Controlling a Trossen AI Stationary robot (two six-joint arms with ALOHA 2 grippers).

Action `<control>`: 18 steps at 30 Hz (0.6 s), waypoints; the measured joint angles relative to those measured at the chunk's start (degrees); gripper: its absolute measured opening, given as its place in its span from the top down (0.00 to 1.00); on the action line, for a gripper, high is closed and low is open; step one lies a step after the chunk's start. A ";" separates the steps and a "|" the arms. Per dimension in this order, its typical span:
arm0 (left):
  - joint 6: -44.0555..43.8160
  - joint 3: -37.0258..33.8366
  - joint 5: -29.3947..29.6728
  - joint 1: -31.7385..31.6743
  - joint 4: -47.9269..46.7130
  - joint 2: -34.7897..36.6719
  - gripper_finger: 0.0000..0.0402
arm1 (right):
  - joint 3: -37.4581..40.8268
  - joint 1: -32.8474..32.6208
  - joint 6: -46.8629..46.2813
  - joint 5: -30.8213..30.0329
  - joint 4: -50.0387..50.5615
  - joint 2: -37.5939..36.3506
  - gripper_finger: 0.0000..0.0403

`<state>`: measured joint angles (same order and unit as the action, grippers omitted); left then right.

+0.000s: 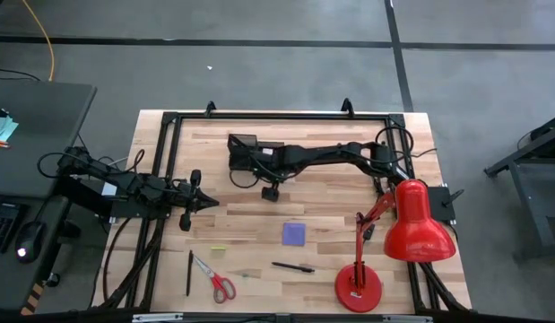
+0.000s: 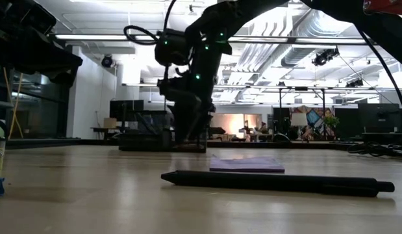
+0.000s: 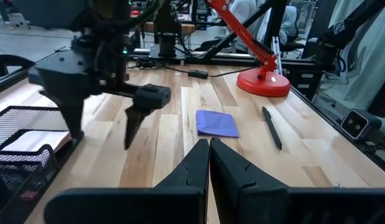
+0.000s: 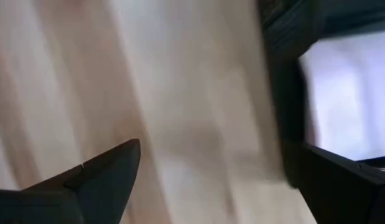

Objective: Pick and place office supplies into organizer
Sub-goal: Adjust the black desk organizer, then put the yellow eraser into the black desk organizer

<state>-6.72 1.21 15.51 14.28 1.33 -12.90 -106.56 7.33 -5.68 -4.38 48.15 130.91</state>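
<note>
The black mesh organizer [image 3: 18, 127] stands at the table's far middle, with a pale pad [image 3: 32, 142] lying inside it. My right gripper [image 3: 105, 124] hangs open just beside it, on its near side, with its fingers pointing steeply down and nothing between them. In the right wrist view the organizer's dark wall [image 4: 279, 93] runs past the gripper's far finger. A purple pad [image 1: 294, 233], a dark pen [image 1: 293, 266], a second pen [image 1: 189, 272], red-handled scissors [image 1: 220, 285] and a tiny yellowish piece [image 1: 218, 248] lie flat on the wood. My left gripper [image 1: 212, 201] waits shut at the table's left.
A red desk lamp [image 1: 419, 224] stands on its round base [image 1: 359, 289] at the near right, and its arm slants up over the table. A black metal frame [image 1: 174, 161] runs along the table's far and side edges. Bare wood lies between the organizer and the purple pad.
</note>
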 joint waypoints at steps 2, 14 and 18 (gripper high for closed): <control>0.00 -0.01 0.00 0.00 0.01 0.02 1.00 | -1.24 0.15 -1.23 -0.46 -0.14 -0.03 0.03; 0.01 0.00 0.02 0.00 0.02 0.00 1.00 | -3.98 -3.63 -3.65 9.75 -10.14 -0.20 0.03; 0.01 -0.01 0.02 -0.02 0.02 0.00 1.00 | -4.01 -4.26 -4.69 10.14 -12.32 -0.20 0.03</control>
<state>-6.70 1.20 15.53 14.26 1.34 -12.91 -110.56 3.08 -10.37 5.76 35.83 130.72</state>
